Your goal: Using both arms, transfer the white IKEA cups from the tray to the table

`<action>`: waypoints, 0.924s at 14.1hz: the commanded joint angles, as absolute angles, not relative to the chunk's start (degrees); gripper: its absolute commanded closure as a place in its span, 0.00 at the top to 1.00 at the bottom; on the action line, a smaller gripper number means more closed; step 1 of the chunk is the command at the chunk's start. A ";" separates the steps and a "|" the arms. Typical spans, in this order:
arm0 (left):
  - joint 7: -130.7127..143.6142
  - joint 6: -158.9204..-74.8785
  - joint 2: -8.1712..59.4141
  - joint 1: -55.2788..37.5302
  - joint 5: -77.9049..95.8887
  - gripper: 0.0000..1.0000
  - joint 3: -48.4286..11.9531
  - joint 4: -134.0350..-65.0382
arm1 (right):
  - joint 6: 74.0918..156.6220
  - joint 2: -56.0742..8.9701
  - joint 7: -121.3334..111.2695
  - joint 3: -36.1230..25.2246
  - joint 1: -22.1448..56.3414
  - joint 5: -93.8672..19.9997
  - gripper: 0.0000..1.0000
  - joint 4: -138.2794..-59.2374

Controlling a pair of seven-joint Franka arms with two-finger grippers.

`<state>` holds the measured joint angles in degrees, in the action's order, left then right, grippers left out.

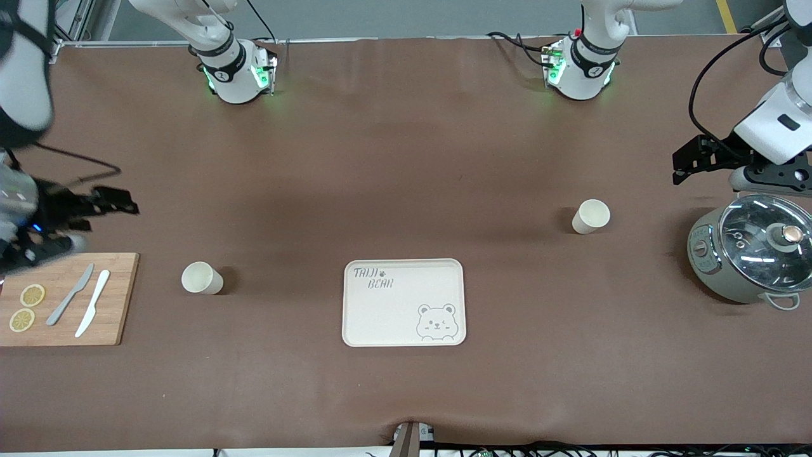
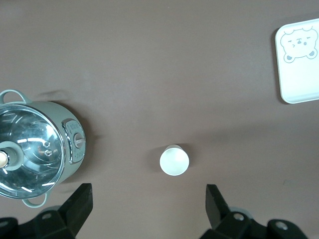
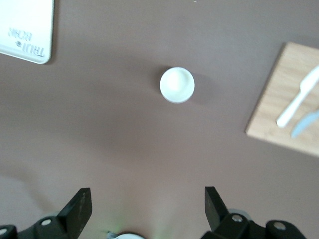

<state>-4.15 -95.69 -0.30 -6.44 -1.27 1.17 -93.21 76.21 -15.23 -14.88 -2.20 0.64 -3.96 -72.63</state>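
Note:
Two white IKEA cups stand upright on the brown table. One cup is toward the right arm's end, beside the cutting board, and shows in the right wrist view. The other cup is toward the left arm's end, beside the pot, and shows in the left wrist view. My right gripper hangs open and empty over the table by the board. My left gripper hangs open and empty over the table by the pot. Neither gripper touches a cup.
A cream bear-print tray lies mid-table, nearer the front camera than both cups. A wooden cutting board with two lemon slices and two knives lies at the right arm's end. A grey pot with glass lid stands at the left arm's end.

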 commanded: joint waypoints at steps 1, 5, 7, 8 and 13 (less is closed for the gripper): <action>-3.16 -95.98 -0.26 -6.59 -1.85 1.00 1.05 -92.90 | 72.79 -5.66 -9.85 -2.37 0.09 -2.82 1.00 -76.71; -3.16 -95.98 -0.09 -6.59 -1.85 1.00 1.05 -92.99 | 79.78 8.06 -8.01 -1.85 0.44 1.84 1.00 -91.36; -3.16 -95.98 -0.09 -6.68 -1.85 1.00 1.05 -93.08 | 84.97 10.28 -6.24 -1.93 0.35 1.76 1.00 -98.16; -3.16 -95.98 -0.09 -6.59 -1.85 1.00 1.05 -93.08 | 84.64 10.02 -6.15 -1.93 0.44 1.67 1.00 -97.91; -3.08 -95.98 0.70 -6.68 -1.85 1.00 1.05 -92.99 | 83.85 9.41 -6.24 -1.84 0.71 1.76 1.00 -94.58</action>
